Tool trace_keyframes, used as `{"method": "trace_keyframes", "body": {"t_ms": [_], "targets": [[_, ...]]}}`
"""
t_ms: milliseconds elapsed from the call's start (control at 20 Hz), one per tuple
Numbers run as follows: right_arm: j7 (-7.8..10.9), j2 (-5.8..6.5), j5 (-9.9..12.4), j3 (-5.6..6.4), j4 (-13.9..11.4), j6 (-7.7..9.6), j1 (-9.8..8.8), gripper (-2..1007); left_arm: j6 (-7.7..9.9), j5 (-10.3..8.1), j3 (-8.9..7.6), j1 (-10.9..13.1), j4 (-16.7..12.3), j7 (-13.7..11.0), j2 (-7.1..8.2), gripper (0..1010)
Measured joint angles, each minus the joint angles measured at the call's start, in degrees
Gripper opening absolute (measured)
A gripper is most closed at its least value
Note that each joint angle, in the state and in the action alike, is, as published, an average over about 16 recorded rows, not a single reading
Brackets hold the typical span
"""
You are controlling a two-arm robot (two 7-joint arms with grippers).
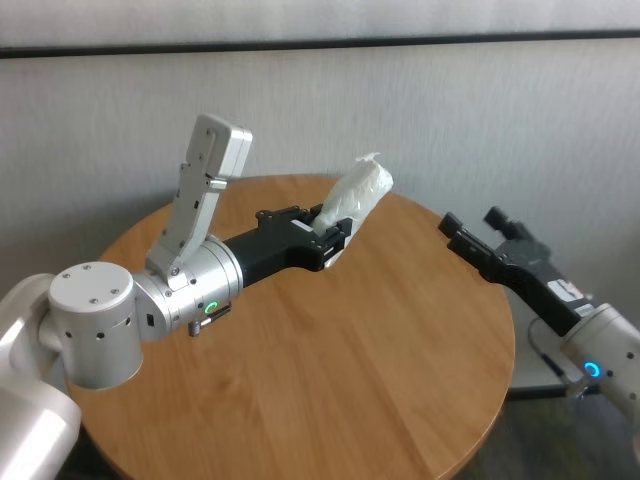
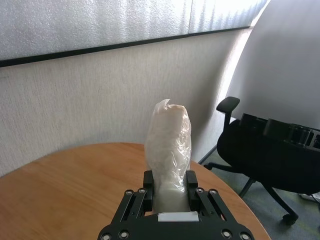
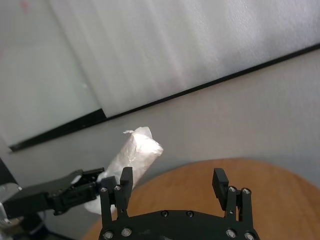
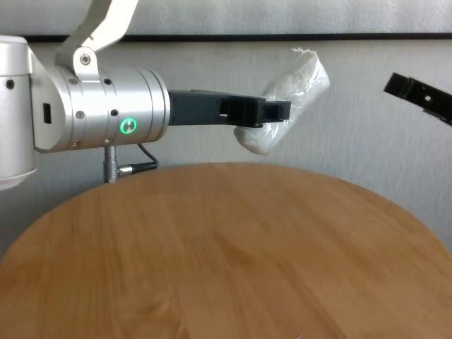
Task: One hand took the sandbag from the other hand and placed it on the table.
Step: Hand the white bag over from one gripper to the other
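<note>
My left gripper (image 1: 333, 232), with the green ring on its wrist, is shut on the lower end of the white sandbag (image 1: 358, 195). It holds the bag tilted up, crimped end on top, above the far part of the round wooden table (image 1: 350, 370). The left wrist view shows the bag (image 2: 169, 145) standing up between the two fingers. My right gripper (image 1: 470, 225), with the blue ring, is open and empty. It hangs over the table's right edge, pointing at the bag and apart from it. In the right wrist view (image 3: 173, 176) the bag (image 3: 134, 155) is off to one side of the open fingers.
A grey wall with a dark stripe runs close behind the table. A black office chair (image 2: 265, 155) stands on the floor beyond the table's right edge. The table top (image 4: 226, 254) carries nothing.
</note>
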Motion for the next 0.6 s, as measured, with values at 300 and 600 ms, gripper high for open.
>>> {"method": "trace_keyframes", "body": {"t_ms": [300, 600], "targets": [[3.80, -2.86, 12.0, 1.24, 0.5, 7.59, 0.79, 1001, -0.01, -0.01, -0.03, 0.0, 0.0, 0.0, -0.01, 410], [4.45, -4.89, 17.8, 0.72, 2.2, 11.99, 2.79, 1001, -0.02, -0.01, -0.06, 0.0, 0.0, -0.1, -0.01, 410]]}}
